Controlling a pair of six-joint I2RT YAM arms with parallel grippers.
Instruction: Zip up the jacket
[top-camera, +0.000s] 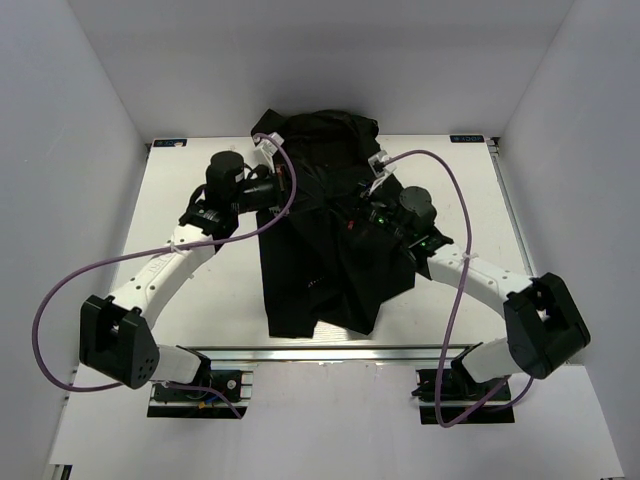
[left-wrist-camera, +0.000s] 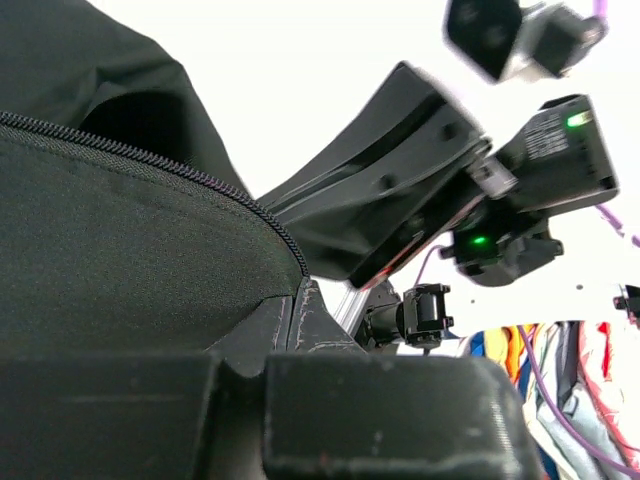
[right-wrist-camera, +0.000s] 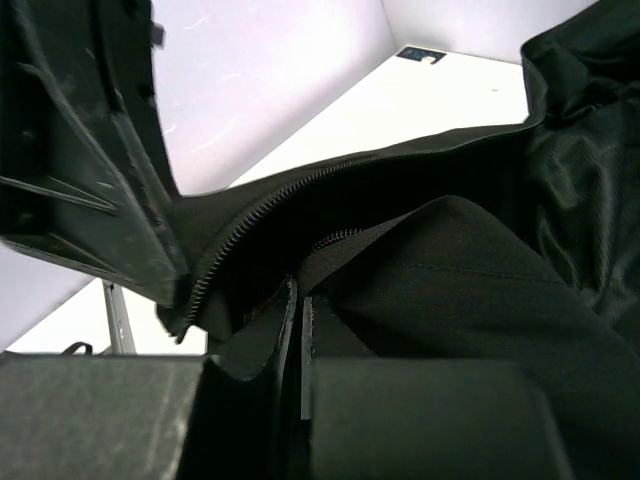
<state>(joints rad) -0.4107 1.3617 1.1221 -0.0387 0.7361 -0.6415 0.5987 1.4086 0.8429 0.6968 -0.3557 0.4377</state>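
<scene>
Jacket (top-camera: 320, 250) heaped black at mid-tabletop (top-camera: 230, 310), long axis near to far, pinched at its open front by the left tool (left-wrist-camera: 300, 300), narrow on the zipper teeth (left-wrist-camera: 150, 160), and the right tool (right-wrist-camera: 298, 300), nipped shut on fabric just beside them.

2 white arms (top-camera: 165, 270), black boxy joints (top-camera: 118, 340), looping purple cables (top-camera: 430, 153); green lights (top-camera: 380, 213) toward 3 o'clock; left gripper (left-wrist-camera: 297, 300) scuffed black.

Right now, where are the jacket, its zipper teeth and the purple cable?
jacket (top-camera: 310, 270), top view, on its black front panel.
zipper teeth (left-wrist-camera: 150, 155), left wrist view, midway along the toothed edge.
purple cable (top-camera: 60, 287), top view, on the loop beside the left arm.
</scene>
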